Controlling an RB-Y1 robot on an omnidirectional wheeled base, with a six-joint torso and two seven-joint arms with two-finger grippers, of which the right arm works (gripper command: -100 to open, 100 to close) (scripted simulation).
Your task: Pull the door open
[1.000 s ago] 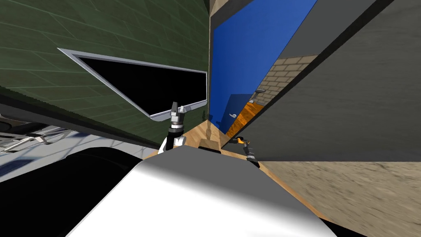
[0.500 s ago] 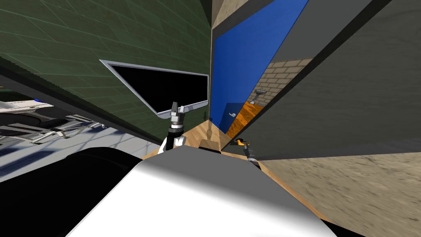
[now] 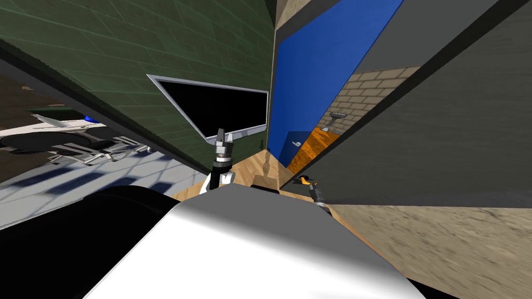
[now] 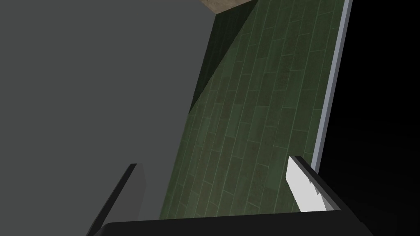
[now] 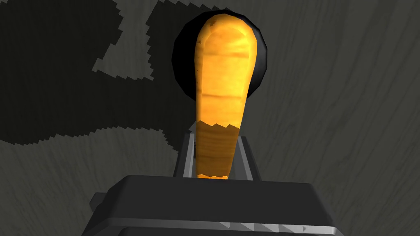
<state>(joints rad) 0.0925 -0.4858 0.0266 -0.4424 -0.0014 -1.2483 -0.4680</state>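
Gripping the orange door handle (image 5: 221, 82) with the right gripper (image 5: 216, 159): fingers (image 5: 186, 157) drawn in narrow, one pressed on each side of the lever's near end. Looking straight along that lever to the dark round rose (image 5: 180, 57) behind its far end, mounted on the grey, wood-grained door (image 5: 348, 102).

In the head view, clamped on the same door handle (image 3: 302, 179) at the near edge of the door (image 3: 441, 145), with the right gripper (image 3: 307, 182) touching it from the robot's side. Beyond the door handle, past the door's edge: a strip of brick wall (image 3: 363, 93), orange floor (image 3: 311, 145) and a blue wall (image 3: 311, 78).

To the left of the door handle and well apart from it, raised: the left gripper (image 3: 223, 138), spread wide in its wrist view (image 4: 217, 192), holding and touching nothing, aimed at a green tiled wall (image 4: 254, 123) and a silver window frame (image 4: 332, 82).

Against a second ago: turned with the base, so the whole head picture has swung and the window frame (image 3: 208, 83) now sits closer to the door handle. Same narrow clamp on the lever, same lifted left gripper. Brick strip past the door's edge a touch broader.
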